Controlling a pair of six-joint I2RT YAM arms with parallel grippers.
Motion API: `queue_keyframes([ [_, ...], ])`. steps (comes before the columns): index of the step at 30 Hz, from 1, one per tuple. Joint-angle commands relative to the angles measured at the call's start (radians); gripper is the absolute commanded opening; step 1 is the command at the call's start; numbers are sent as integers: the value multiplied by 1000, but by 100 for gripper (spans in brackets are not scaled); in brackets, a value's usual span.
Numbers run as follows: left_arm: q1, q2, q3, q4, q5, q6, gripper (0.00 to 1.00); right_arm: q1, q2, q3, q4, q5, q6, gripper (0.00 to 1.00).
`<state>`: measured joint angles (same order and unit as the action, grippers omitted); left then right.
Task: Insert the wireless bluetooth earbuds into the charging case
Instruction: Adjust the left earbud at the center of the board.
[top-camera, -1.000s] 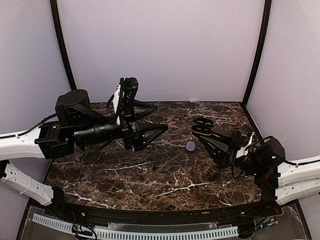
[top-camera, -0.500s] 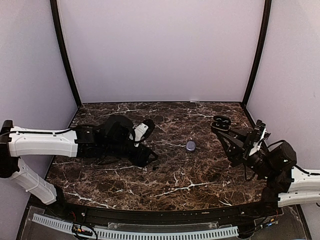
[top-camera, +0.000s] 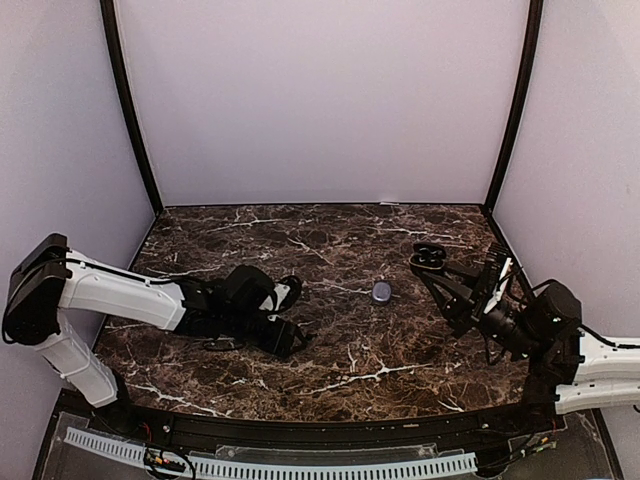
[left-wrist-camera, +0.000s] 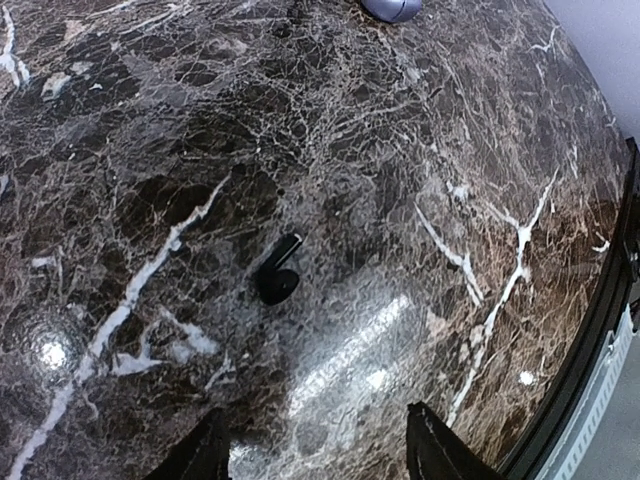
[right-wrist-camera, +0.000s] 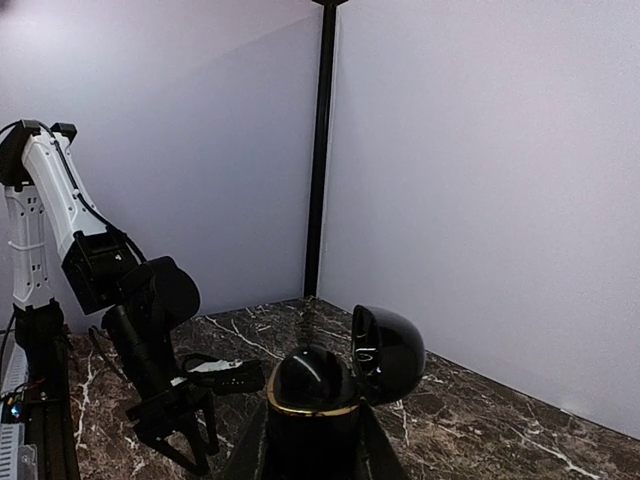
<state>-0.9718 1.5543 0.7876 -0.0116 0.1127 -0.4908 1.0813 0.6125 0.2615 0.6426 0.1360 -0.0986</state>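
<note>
Obs., tabletop (top-camera: 350, 372) of dark brown marble with white veins.

- Dark earbud (left-wrist-camera: 277, 281): glossy black, with a round bulb and a short stem angled toward 1 o'clock in the left wrist view. It lies loose on the tabletop, just ahead of the left jaws and touching neither finger.
- Left jaws: released and part open, low over the marble (only the two tips show in the wrist view).
- Pale purple object (top-camera: 382, 291): a small smooth oval lying alone near the tabletop's centre, at about 2 o'clock from the left jaws and well apart from them.
- Charging case (right-wrist-camera: 310, 398): a glossy black rounded body with a gold rim at the opening. Its domed lid (right-wrist-camera: 388, 352) is hinged open toward 12 o'clock.
- Right jaws: clenched on the case's lower body, holding it upright above the tabletop's 3 o'clock side.
</note>
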Motion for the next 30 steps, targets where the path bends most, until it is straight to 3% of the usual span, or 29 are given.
queue_keyframes([
  [1,3,39,13,92,41,-79,57,-11,-8,-3,25,12,8,0],
  [8,4,124,52,142,111,-149,54,-14,-5,-1,20,11,4,0],
  [21,72,257,138,127,94,-206,53,-16,-9,-4,14,22,-5,0],
  [30,124,381,289,111,159,-106,52,-19,8,-7,22,22,-7,0],
])
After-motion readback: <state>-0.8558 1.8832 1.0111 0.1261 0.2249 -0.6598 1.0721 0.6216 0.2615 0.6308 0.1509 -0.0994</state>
